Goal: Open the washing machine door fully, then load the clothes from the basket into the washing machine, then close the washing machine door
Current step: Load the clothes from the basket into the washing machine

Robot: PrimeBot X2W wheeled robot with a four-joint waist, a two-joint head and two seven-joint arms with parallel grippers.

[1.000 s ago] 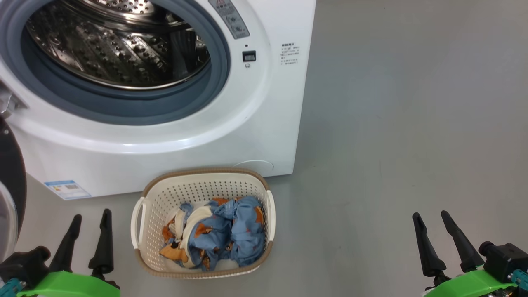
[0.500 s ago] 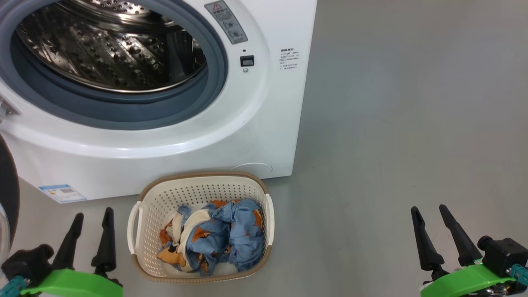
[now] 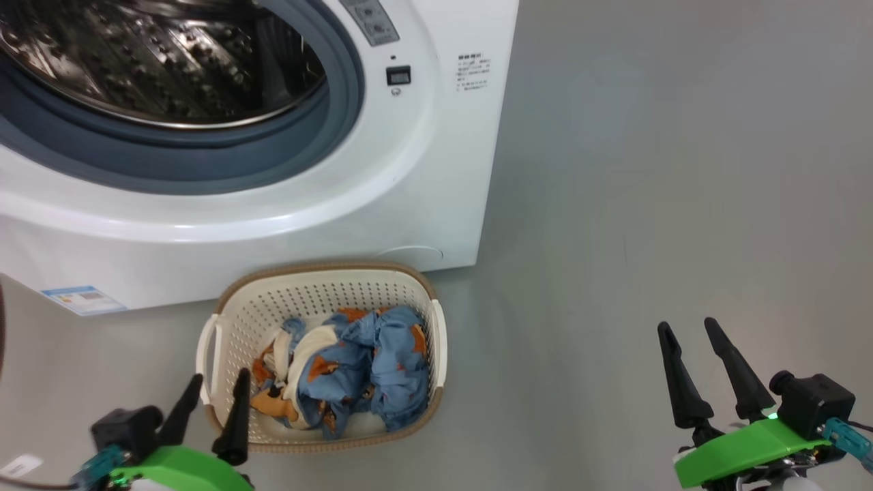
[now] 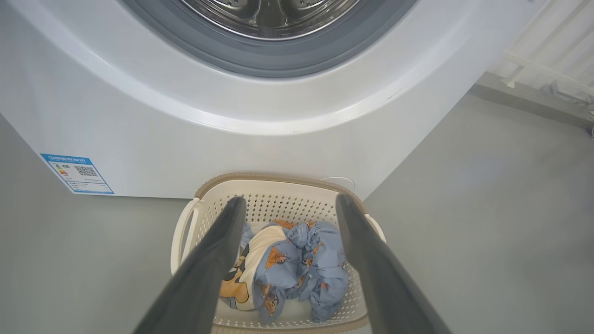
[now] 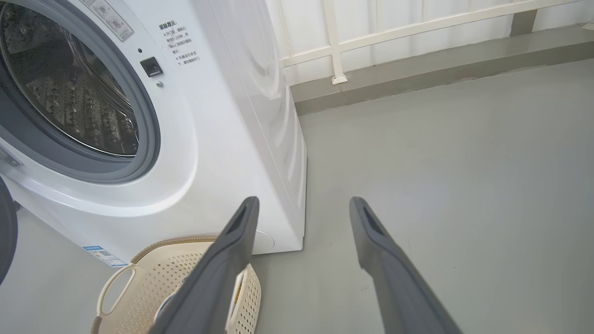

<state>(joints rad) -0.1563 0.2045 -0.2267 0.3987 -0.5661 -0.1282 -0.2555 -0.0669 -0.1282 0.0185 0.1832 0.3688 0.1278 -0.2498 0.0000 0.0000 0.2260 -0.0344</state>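
The white washing machine (image 3: 382,204) stands with its steel drum (image 3: 157,61) exposed. A dark edge of the washing machine door (image 5: 5,232) shows at the far left, swung away from the opening. On the floor in front sits the cream basket (image 3: 423,300) holding the blue and orange clothes (image 3: 354,378). My left gripper (image 3: 219,378) is open, its fingers over the basket's near left rim. In the left wrist view the left gripper (image 4: 291,199) points down at the clothes (image 4: 297,260). My right gripper (image 3: 685,326) is open and empty, well right of the basket.
A blue label sticker (image 3: 83,300) sits low on the machine's front. The grey floor (image 3: 648,204) stretches to the right of the machine. A white railing (image 5: 334,41) on a low kerb runs behind it. A small white tag (image 3: 20,465) lies at the lower left.
My left gripper has swung right, from the bare floor to the basket's near left rim. The head camera has shifted, sliding the door's dark rim out past the left edge. The right gripper stays open.
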